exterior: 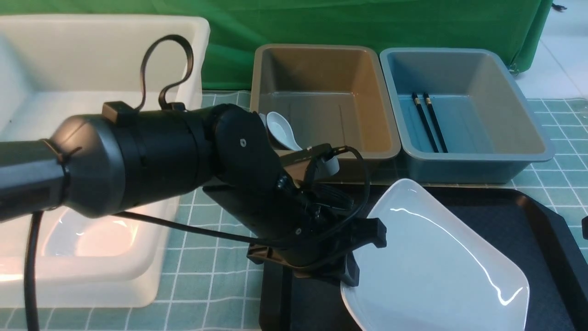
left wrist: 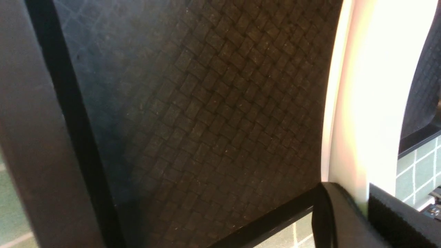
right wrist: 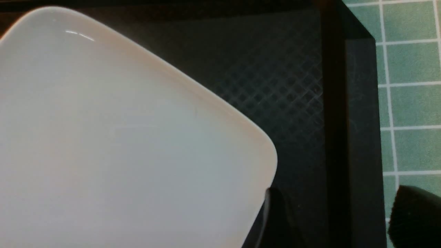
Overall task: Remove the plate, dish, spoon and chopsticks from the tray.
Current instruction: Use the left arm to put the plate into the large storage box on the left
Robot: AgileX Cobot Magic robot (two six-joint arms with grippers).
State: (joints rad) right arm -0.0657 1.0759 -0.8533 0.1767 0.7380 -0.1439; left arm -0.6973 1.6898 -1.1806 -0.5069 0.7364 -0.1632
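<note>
Left hand (left wrist: 362, 206) clamped on the left rim of the plate (exterior: 436, 266). Plate sits over the tray (exterior: 528, 230), apparently tilted with the held edge raised. Right hand (right wrist: 341, 220) spread wide, holding nothing, one finger just beside a plate corner. Spoon (exterior: 281, 130) lies in the brown tub (exterior: 321, 53); chopsticks (exterior: 429, 122) lie in the blue tub (exterior: 533, 115).
</note>
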